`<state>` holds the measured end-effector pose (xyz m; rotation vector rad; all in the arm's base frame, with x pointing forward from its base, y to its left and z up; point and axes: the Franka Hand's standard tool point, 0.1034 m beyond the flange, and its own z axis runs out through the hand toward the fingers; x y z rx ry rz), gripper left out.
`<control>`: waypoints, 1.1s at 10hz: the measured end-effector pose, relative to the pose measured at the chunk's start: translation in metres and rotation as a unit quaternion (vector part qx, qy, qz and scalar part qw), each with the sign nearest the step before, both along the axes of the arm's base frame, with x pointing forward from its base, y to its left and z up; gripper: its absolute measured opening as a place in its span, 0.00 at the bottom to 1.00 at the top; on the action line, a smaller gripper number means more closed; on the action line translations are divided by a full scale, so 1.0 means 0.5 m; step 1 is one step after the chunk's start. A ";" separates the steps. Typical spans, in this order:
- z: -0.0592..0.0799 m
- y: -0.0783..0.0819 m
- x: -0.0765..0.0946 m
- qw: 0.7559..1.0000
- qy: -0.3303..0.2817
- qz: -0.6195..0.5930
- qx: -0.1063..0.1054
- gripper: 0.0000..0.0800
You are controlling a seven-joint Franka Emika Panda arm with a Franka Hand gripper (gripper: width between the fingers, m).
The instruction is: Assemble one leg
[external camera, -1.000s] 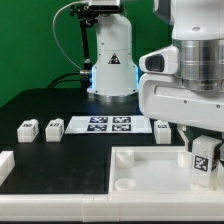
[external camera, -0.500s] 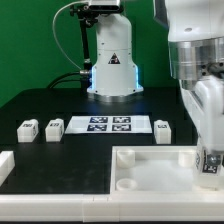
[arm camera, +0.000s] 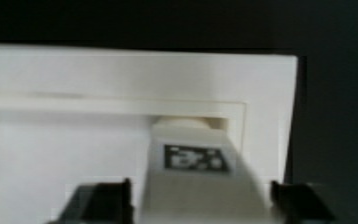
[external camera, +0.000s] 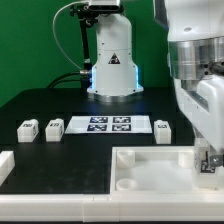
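Observation:
My gripper is low over the right corner of the big white tray, at the exterior view's right. It is shut on one leg, a small white block with a black-and-white tag. In the wrist view the leg sits between the two dark fingers, and its far end meets a round corner socket of the tray. In the exterior view the held leg is partly hidden by the hand. Three more legs lie on the black table: two at the left and one right of centre.
The marker board lies flat behind the tray. The robot base stands at the back with a cable. A white block sits at the exterior view's left edge. The tray has another round socket at its near left corner.
The gripper has stayed with the leg over the tray's right corner. In the last half second it barely moved.

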<state>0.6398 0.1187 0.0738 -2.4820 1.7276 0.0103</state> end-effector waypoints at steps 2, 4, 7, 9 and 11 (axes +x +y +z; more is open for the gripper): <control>-0.003 -0.002 -0.001 0.994 -0.015 0.111 -0.010 0.77; -0.004 -0.005 0.000 0.978 -0.024 0.208 -0.018 0.80; 0.005 -0.007 0.005 0.900 -0.031 0.432 -0.050 0.81; 0.005 -0.025 0.009 0.872 -0.036 0.486 -0.053 0.80; 0.004 -0.024 0.008 0.880 -0.034 0.471 -0.052 0.63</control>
